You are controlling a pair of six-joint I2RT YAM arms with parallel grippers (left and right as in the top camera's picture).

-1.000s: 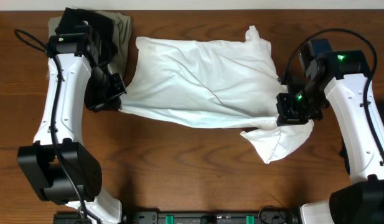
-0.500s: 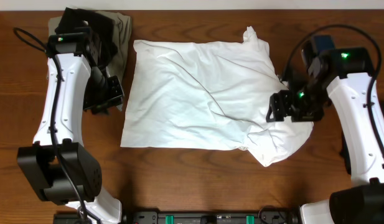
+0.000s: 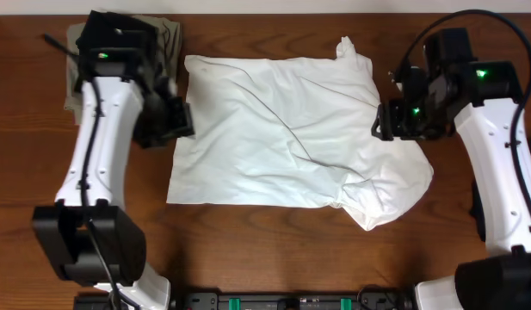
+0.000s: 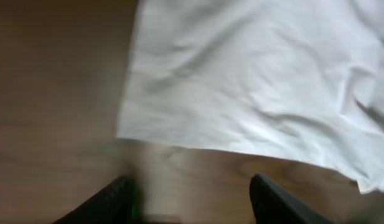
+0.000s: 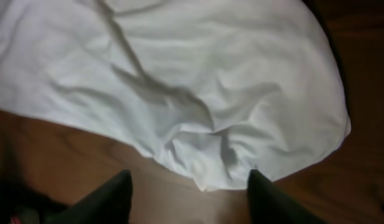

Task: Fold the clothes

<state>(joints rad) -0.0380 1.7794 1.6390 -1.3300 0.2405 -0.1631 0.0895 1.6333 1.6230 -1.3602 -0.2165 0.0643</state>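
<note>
The clothes are a wrinkled white T-shirt (image 3: 274,129) lying across the middle of the wooden table, with a bunched sleeve at its front right (image 3: 381,202). My left gripper (image 3: 168,122) hovers at the shirt's left edge. In the left wrist view it (image 4: 192,200) is open over bare wood, and the shirt's corner (image 4: 241,81) lies just beyond its fingertips. My right gripper (image 3: 387,120) hangs over the shirt's right side. In the right wrist view it (image 5: 188,198) is open with nothing between its fingers, and the shirt's rumpled edge (image 5: 204,87) lies ahead of it.
A folded khaki-olive garment (image 3: 172,41) lies at the back left, partly under the left arm. Black equipment (image 3: 291,302) runs along the table's front edge. Bare wood (image 3: 248,250) shows in front of the shirt.
Both grippers have opened and let go of the shirt. Its front edge has dropped flat onto the table. The right arm has moved toward the back.
</note>
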